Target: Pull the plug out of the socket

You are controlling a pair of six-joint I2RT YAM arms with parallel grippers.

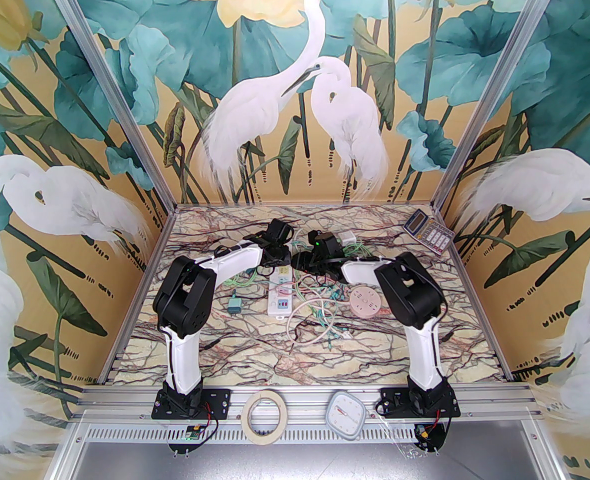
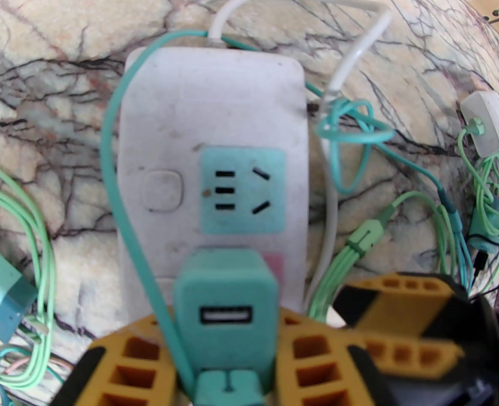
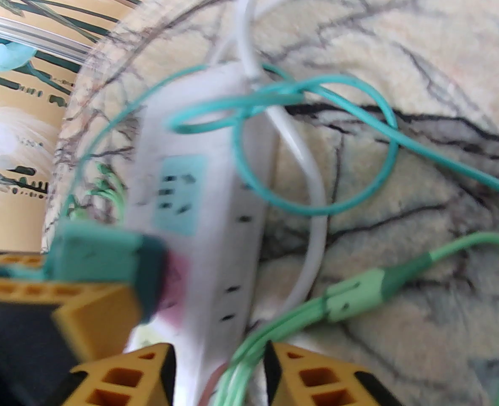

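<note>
A white power strip, the socket (image 2: pixel 215 100), lies mid-table (image 1: pixel 281 304). A teal plug (image 2: pixel 226 294) with a USB port sits in its pink outlet, below a free teal outlet (image 2: pixel 243 190). My left gripper (image 2: pixel 226 332) is shut on the plug, with one yellow finger (image 2: pixel 135 353) on each side. In the blurred right wrist view, my right gripper (image 3: pixel 220 379) is open over the strip's edge (image 3: pixel 215 226) and some green cables (image 3: pixel 249 353), right beside the plug (image 3: pixel 105 256). Both grippers (image 1: pixel 275 263) (image 1: pixel 303 265) meet at the strip's far end.
Tangled green, teal and white cables (image 1: pixel 320 313) lie right of the strip. A loose teal adapter (image 1: pixel 234 305) lies to its left and a white charger (image 2: pixel 486 121) further off. A round pink disc (image 1: pixel 365 304), a calculator (image 1: pixel 427 230), a tape roll (image 1: pixel 266 414) and a timer (image 1: pixel 345 413) are also around.
</note>
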